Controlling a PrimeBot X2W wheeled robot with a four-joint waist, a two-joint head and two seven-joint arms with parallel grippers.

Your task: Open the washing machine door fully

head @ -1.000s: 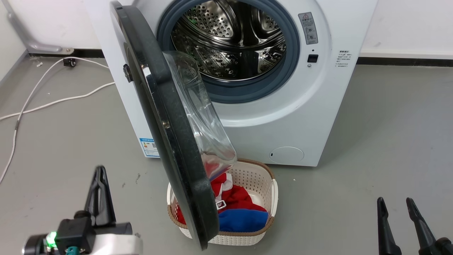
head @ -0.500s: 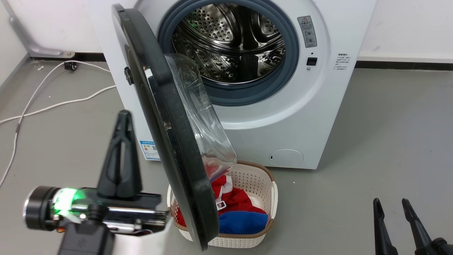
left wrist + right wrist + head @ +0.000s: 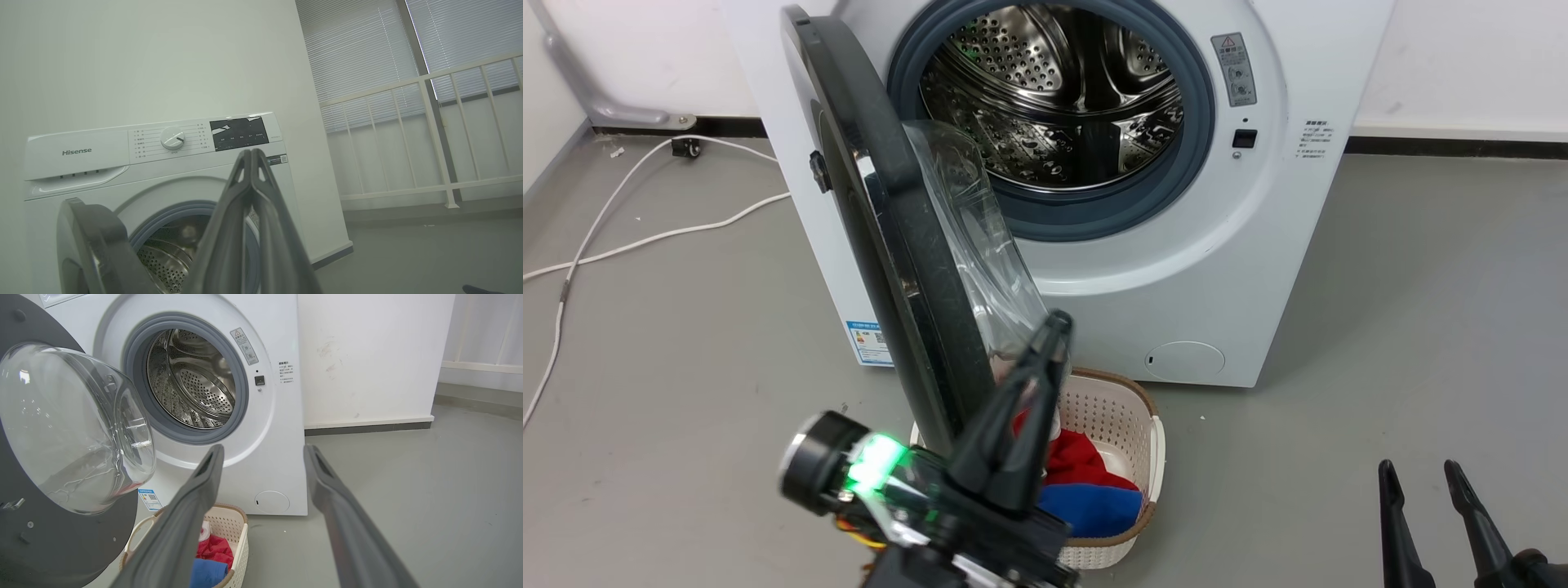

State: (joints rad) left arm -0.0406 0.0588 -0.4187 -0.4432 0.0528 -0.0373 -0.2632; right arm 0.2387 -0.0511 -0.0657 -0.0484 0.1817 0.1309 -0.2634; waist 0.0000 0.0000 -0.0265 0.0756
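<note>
Left gripper (image 3: 250, 152) closed before washing machine (image 3: 81, 163); door (image 3: 92, 239) ajar.

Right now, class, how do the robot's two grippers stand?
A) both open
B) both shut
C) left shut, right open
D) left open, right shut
C: the left gripper is closed tip to tip, while the right gripper shows a wide gap between its tips.

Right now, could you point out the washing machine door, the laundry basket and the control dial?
washing machine door (image 3: 894, 245): head view, on its black rim.
laundry basket (image 3: 1111, 404): head view, on its perforated inner wall.
control dial (image 3: 172, 138): left wrist view, on the knob's face.
</note>
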